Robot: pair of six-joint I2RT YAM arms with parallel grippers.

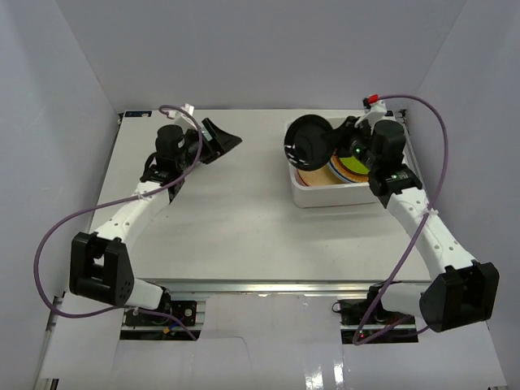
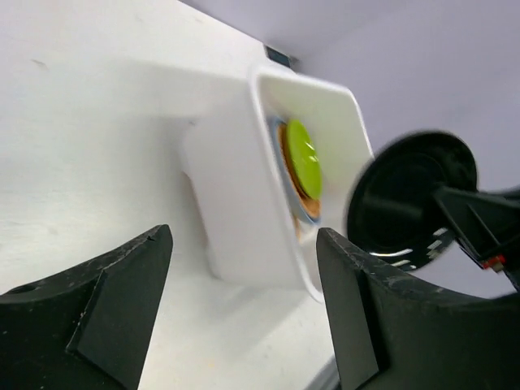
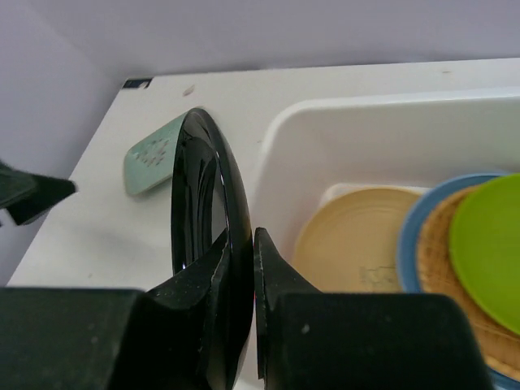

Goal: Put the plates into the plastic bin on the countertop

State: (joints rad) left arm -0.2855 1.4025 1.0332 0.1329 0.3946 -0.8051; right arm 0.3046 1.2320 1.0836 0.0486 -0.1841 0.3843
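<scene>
Pinching a black plate on edge at the bin's left wall

The right pincer (image 3: pixel 240 252) is clamped on the rim of the black plate (image 3: pixel 203 203), which stands upright and faces the table's (image 1: pixel 244 219) left edge. To the pincer's right lies the plastic bin (image 3: pixel 390 114), in the far right corner, with the lime green plate (image 3: pixel 487 244) topmost, so the plate likely has to tip that way. The left pincer (image 1: pixel 223 138) is spread and empty toward the far left corner. A mint-green plate (image 3: pixel 154 158) lies beneath the left pincer.

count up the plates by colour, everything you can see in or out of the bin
black plate: 1
mint-green plate: 1
tan plate: 1
blue plate: 1
woven orange plate: 1
lime green plate: 1
total: 6 in view
</scene>
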